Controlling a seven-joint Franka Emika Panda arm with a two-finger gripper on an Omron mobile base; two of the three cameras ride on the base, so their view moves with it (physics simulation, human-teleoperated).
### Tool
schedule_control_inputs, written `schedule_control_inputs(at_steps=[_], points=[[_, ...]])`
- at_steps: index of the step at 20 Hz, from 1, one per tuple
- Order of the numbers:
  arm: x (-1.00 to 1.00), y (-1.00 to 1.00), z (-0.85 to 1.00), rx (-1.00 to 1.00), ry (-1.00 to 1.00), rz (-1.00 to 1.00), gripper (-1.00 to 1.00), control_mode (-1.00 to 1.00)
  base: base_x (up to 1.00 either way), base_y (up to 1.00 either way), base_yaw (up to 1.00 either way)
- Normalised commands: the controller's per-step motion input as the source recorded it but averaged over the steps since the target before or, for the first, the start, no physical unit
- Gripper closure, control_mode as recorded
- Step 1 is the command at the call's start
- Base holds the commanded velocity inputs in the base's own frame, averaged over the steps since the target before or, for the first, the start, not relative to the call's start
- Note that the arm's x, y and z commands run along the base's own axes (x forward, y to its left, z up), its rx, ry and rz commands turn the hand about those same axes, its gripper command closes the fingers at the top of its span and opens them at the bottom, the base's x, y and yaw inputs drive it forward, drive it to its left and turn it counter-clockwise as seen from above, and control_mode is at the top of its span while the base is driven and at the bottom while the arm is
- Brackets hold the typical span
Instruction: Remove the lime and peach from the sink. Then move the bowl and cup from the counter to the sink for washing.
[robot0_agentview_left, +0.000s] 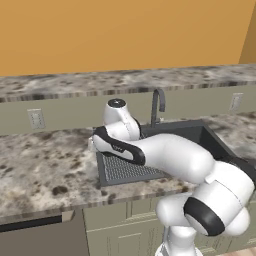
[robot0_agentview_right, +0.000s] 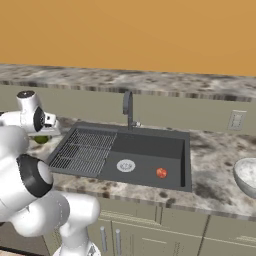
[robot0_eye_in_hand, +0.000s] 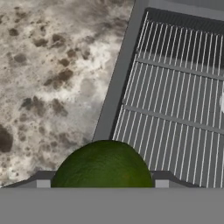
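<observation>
The gripper (robot0_eye_in_hand: 103, 186) grasps the lime (robot0_eye_in_hand: 103, 165), its two dark tips pressed against the fruit's sides; in the hand view the fruit hangs over the left rim of the sink (robot0_eye_in_hand: 114, 87), where the ribbed drainer (robot0_eye_in_hand: 175, 100) meets the speckled counter (robot0_eye_in_hand: 48, 78); the right base view shows a sliver of green under the hand, beside the sink's left edge. The step in hand looks like carrying the lime out; next it needs setting down on bare counter left of the rim, then letting go. The peach (robot0_agentview_right: 161, 173) lies on the sink floor near the drain (robot0_agentview_right: 125, 165); the bowl (robot0_agentview_right: 247, 176) waits on the counter to the right.
</observation>
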Motion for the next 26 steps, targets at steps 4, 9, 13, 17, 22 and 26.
schedule_control_inputs(at_steps=[4,9,13,17,22,26], points=[[0.18,0.48,-0.02,0.00,0.02,0.10,1.00,-1.00,0.00,0.00,0.00],[0.22,0.45,-0.06,0.00,0.04,0.11,1.00,-1.00,0.00,0.00,0.00],[0.19,0.47,-0.10,0.00,0.01,0.10,1.00,-1.00,0.00,0.00,0.00],[0.23,0.46,-0.13,0.00,0.00,0.04,1.00,-1.00,0.00,0.00,0.00],[0.20,0.35,-0.21,0.00,0.00,0.03,1.00,-1.00,0.00,0.00,0.00],[0.17,0.33,-0.26,0.00,0.03,0.00,1.00,-1.00,0.00,0.00,0.00]])
